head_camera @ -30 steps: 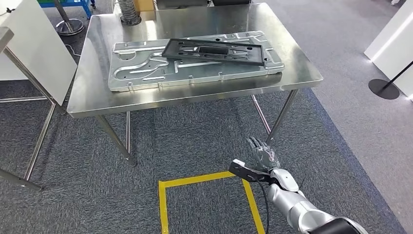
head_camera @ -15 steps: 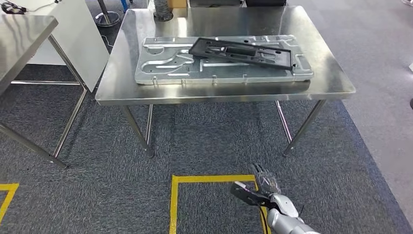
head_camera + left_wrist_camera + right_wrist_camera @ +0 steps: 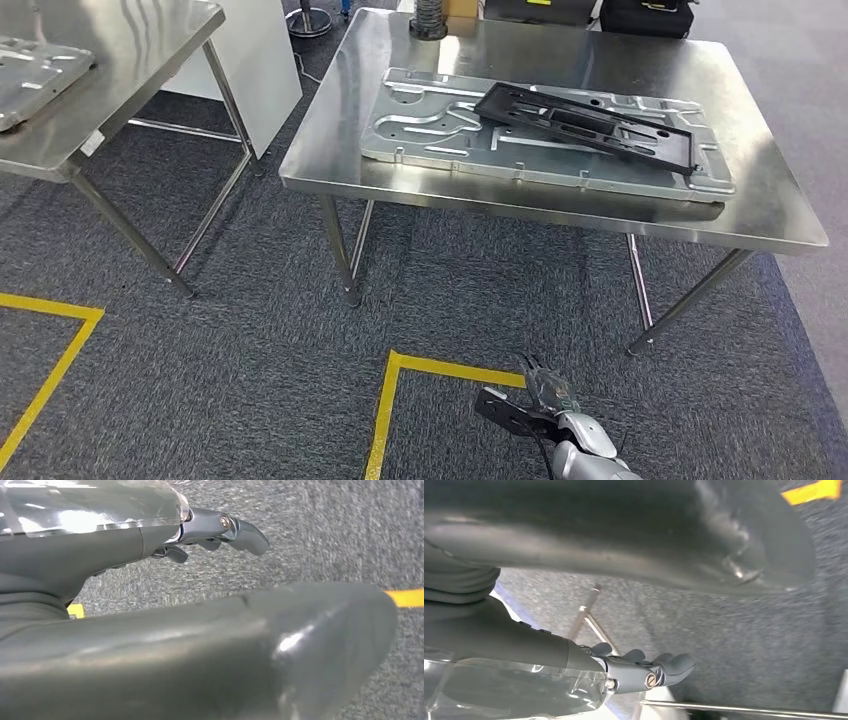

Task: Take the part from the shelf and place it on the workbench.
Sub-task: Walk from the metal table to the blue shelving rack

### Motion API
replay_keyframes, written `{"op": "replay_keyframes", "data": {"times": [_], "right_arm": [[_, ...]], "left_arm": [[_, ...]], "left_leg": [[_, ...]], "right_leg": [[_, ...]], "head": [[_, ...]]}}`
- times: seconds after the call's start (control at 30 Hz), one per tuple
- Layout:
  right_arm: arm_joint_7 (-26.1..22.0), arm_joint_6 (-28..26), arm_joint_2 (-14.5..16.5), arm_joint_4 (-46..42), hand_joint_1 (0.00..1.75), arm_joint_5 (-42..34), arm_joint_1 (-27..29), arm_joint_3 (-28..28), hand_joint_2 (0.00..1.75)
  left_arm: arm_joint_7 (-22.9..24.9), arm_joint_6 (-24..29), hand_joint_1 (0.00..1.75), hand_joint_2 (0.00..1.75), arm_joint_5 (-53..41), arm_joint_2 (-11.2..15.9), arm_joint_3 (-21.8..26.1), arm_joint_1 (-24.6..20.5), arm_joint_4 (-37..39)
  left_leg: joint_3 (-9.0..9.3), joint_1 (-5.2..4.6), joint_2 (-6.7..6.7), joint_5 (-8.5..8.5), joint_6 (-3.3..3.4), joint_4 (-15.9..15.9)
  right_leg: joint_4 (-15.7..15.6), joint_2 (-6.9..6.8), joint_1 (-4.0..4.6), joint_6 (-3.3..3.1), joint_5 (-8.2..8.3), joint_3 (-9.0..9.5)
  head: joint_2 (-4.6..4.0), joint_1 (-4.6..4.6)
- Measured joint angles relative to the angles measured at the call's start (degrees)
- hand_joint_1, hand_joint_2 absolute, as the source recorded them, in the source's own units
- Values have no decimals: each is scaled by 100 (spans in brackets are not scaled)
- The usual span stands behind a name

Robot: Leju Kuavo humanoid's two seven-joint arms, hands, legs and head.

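Black rectangular plastic frame (image 3: 590,125) lies tilted atop embossed silver metal plate (image 3: 440,130) on stainless steel workbench (image 3: 560,215). Right hand (image 3: 545,392) hangs low over grey carpet (image 3: 250,330), fingers loosely apart, holding nothing; left hand (image 3: 150,535) likewise.

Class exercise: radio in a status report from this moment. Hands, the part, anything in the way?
Right hand low over the carpet, holding nothing. Left hand holding nothing too. Black frame part lies on the silver plate on the workbench. Nothing in the way.

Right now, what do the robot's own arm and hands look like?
The right arm is silver, ending in a dark-fingered right hand with a flat black plate at the wrist and a thin black cable. The left hand shows a clear glossy cover, thick grey thumb and a screw head.
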Motion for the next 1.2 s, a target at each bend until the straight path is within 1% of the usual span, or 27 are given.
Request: {"op": "replay_keyframes", "data": {"times": [0.07,0.1,0.13,0.17,0.2,0.23,0.3,0.33,0.37,0.47,0.5,0.57,0.63,0.67,0.7,0.73,0.8,0.83,0.87,0.93,0.97,1.0,1.03,1.1,1.13,1.17,1.2], "right_arm": [[57,32,38,14,0,-34,26,-43,0],[100,40,56,26,0,-49,51,-68,0],[141,42,72,40,0,-56,80,-88,0],[168,43,87,53,0,-57,106,-99,0],[182,43,100,63,0,-50,123,-103,0],[187,43,109,71,0,-43,132,-107,0],[188,42,119,78,0,-31,132,-126,0],[186,39,121,79,0,-30,131,-141,0],[184,37,122,82,0,-29,134,-158,0],[172,29,124,89,0,-28,146,-199,0],[169,26,123,90,0,-27,148,-209,0],[167,20,105,92,0,-25,158,-227,0],[169,17,73,101,0,-25,185,-239,0],[170,15,65,105,0,-25,198,-241,0],[170,11,59,111,0,-25,208,-244,0],[170,4,59,115,0,-25,213,-249,0],[171,-20,59,118,0,-25,219,-267,0],[171,-34,59,119,0,-25,222,-279,0],[171,-48,59,120,0,-25,225,-292,0],[170,-63,59,123,0,-25,236,-314,0],[170,-66,60,125,0,-25,244,-327,0],[171,-67,66,128,0,-23,254,-340,0],[172,-68,77,131,0,-18,262,-356,0],[169,-70,110,135,0,8,270,-386,0],[167,-70,127,137,0,24,272,-401,0],[166,-71,143,138,0,36,276,-414,0],[166,-72,157,139,0,44,280,-427,0]], "left_arm": [[2,-1,0,0,-1,-1,-1,-12,0],[6,-4,0,0,-1,-1,-2,-18,0],[13,-9,0,0,1,-1,-2,-17,0],[29,-14,0,0,8,0,-1,-12,0],[53,-19,0,0,18,1,-1,-6,0],[80,-22,0,0,29,0,0,-3,0],[135,-25,0,0,47,-3,0,-7,1],[158,-25,0,0,51,-5,0,-9,2],[182,-23,0,0,53,-5,0,-9,2],[230,-18,0,0,52,-3,0,5,2],[238,-16,0,0,51,-2,0,8,2],[251,-12,0,0,49,1,0,6,2],[258,-11,0,0,42,1,0,4,2],[263,-11,0,0,36,1,0,4,2],[268,-12,0,0,29,2,0,4,2],[274,-14,0,0,22,3,0,2,2],[284,-17,0,0,7,6,0,-20,1],[285,-20,0,0,2,7,-1,-33,0],[286,-21,0,0,-2,7,-1,-41,0],[291,-22,0,0,-4,10,-1,-32,1],[293,-24,0,0,-4,10,-1,-27,2],[293,-25,0,0,-4,11,0,-28,3],[292,-26,0,0,-4,13,0,-34,4],[291,-27,0,0,-4,15,0,-44,4],[291,-27,0,0,-4,16,0,-42,4],[290,-28,0,0,-4,17,0,-39,4],[290,-28,0,0,-4,17,0,-35,4]], "left_leg": [[-17,5,-91,34,52,-12],[-28,-2,-137,42,65,-9],[-35,-12,-189,46,72,-5],[-38,-22,-237,48,75,1],[-37,-30,-276,48,74,9],[-32,-35,-312,49,72,19],[-37,-45,-367,51,50,44],[-50,-48,-387,57,26,55],[-69,-48,-400,66,-2,61],[-101,-53,-403,65,-103,66],[-136,-56,-366,-37,-131,156],[-324,-42,-265,-466,-172,683],[-546,-16,-219,-896,-207,1410],[-560,-7,-208,-979,-220,1595],[-459,0,-197,-951,-227,1549],[-238,6,-185,-836,-226,1266],[339,-2,-146,-590,-195,388],[521,-15,-136,-517,-167,73],[600,-30,-131,-487,-134,-87],[555,-52,-140,-414,-61,-112],[526,-47,-133,-351,-22,-124],[482,-40,-126,-278,21,-142],[419,-28,-120,-197,59,-161],[251,-24,-116,-53,103,-161],[158,-27,-116,12,103,-154],[63,-30,-117,72,98,-143],[-33,-31,-117,130,89,-125]], "right_leg": [[627,375,-26,30,-385,-267],[1041,461,-27,30,-576,-458],[1374,494,-25,27,-687,-618],[1521,505,-23,17,-684,-696],[1430,508,-21,0,-565,-664],[1117,514,-16,-27,-359,-522],[306,575,6,-95,19,-157],[45,602,21,-121,118,-46],[-68,625,35,-139,148,-8],[-130,589,23,-208,217,-31],[-167,564,9,-248,257,-40],[-210,501,6,-304,335,-88],[-203,450,20,-317,399,-182],[-194,429,24,-311,434,-233],[-182,413,25,-301,470,-285],[-168,404,24,-287,505,-337],[-132,392,30,-241,577,-423],[-122,389,35,-209,613,-448],[-120,385,40,-175,653,-462],[-157,381,30,-102,753,-468],[-162,393,17,-68,756,-482],[-105,414,6,-36,653,-519],[56,438,1,-7,439,-585],[717,471,-8,33,-192,-772],[1097,474,-9,46,-420,-845],[1387,475,-9,55,-520,-866],[1501,477,-9,58,-479,-798]], "head": [[0,0],[0,0],[0,-1],[0,-1],[0,-1],[0,-1],[0,-1],[0,-1],[0,-1],[0,-1],[0,-2],[0,-3],[0,-3],[0,-3],[0,-3],[0,-3],[0,-3],[0,-3],[0,-3],[0,-3],[0,-3],[0,-2],[0,-2],[0,-1],[0,-1],[0,-1],[0,-2]]}}
